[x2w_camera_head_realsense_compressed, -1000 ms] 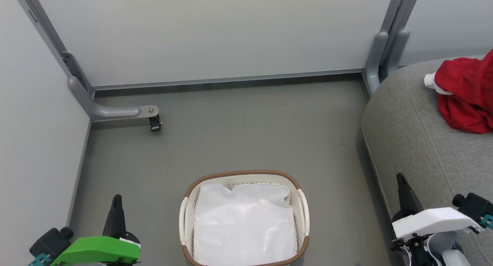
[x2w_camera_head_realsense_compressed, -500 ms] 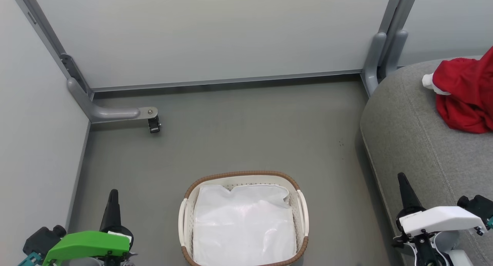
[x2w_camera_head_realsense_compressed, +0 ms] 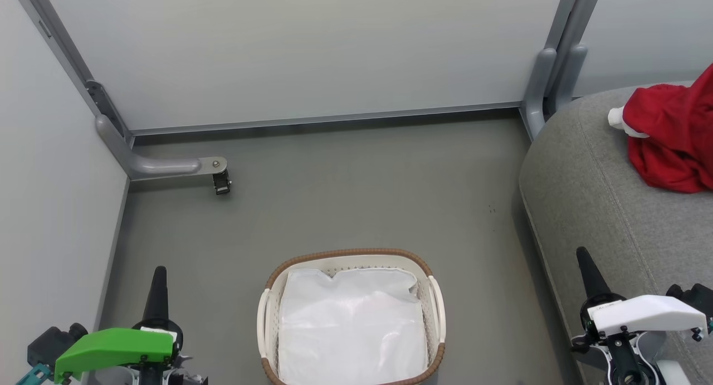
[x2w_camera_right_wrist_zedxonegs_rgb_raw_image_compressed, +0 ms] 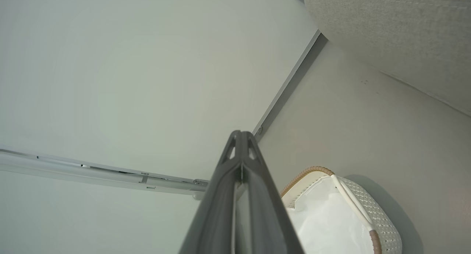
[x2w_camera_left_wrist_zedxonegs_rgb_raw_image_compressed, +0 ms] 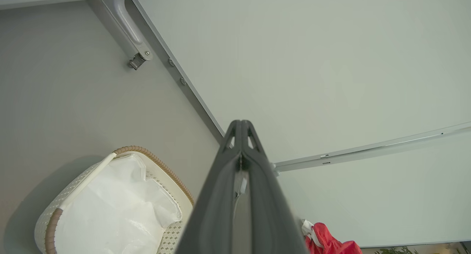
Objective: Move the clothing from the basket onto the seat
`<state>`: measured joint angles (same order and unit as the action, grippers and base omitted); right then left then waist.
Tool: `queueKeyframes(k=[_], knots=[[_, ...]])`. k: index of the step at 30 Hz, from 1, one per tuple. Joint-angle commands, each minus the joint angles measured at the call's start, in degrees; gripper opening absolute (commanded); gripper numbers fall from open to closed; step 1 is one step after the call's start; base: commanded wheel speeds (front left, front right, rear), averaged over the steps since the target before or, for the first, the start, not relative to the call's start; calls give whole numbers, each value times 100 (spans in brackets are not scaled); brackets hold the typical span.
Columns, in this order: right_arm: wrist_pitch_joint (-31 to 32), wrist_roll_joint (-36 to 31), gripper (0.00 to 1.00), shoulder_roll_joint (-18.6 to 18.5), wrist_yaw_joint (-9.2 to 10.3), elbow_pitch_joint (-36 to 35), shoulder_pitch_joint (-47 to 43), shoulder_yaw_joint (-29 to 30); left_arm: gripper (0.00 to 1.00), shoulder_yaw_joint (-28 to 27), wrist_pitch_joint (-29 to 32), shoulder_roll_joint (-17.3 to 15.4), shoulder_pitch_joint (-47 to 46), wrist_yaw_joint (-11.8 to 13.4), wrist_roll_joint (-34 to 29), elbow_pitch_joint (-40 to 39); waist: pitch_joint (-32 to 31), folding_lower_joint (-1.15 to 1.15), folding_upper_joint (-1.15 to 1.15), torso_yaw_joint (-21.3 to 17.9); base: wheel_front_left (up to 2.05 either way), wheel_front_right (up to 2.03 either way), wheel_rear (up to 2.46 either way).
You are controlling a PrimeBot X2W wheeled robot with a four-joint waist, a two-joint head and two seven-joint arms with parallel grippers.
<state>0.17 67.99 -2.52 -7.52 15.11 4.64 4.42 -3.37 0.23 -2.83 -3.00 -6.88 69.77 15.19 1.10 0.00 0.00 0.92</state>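
Note:
Red clothing [x2w_camera_head_realsense_compressed: 671, 134] with a bit of white trim lies bunched on the grey seat [x2w_camera_head_realsense_compressed: 607, 206] at the right edge of the head view; a corner of the clothing [x2w_camera_left_wrist_zedxonegs_rgb_raw_image_compressed: 329, 243] also shows in the left wrist view. The basket [x2w_camera_head_realsense_compressed: 350, 256] stands on the floor at bottom centre, with a white liner inside and no red garment visible in it. My left gripper [x2w_camera_head_realsense_compressed: 159, 272] is shut and empty to the basket's left. My right gripper [x2w_camera_head_realsense_compressed: 582, 252] is shut and empty to the basket's right, beside the seat's front edge. Both wrist views show the basket [x2w_camera_left_wrist_zedxonegs_rgb_raw_image_compressed: 154, 162] [x2w_camera_right_wrist_zedxonegs_rgb_raw_image_compressed: 312, 170] below the closed fingers.
Pale partition walls close in the grey floor [x2w_camera_head_realsense_compressed: 356, 195] at the back and left. A grey bracket foot with a small black caster [x2w_camera_head_realsense_compressed: 221, 181] juts out from the left wall. A grey post [x2w_camera_head_realsense_compressed: 543, 78] stands at the back corner by the seat.
The head view has shifted a little. Both grippers have risen slightly higher in that view, still shut. Basket and red clothing lie as before.

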Motion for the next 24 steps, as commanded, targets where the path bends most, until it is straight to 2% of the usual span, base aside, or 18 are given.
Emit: queueKeyframes(k=[1,24], knots=[[42,155,0,-34,3,-71,114,28,0,-30,39,-12,-135,-27,156,-53,-3,0,0,-2,0,0,0],[347,1291,0,-42,4,-96,148,127,0,-181,337,-12,-260,-52,1203,-95,-42,0,0,-42,0,0,0]])
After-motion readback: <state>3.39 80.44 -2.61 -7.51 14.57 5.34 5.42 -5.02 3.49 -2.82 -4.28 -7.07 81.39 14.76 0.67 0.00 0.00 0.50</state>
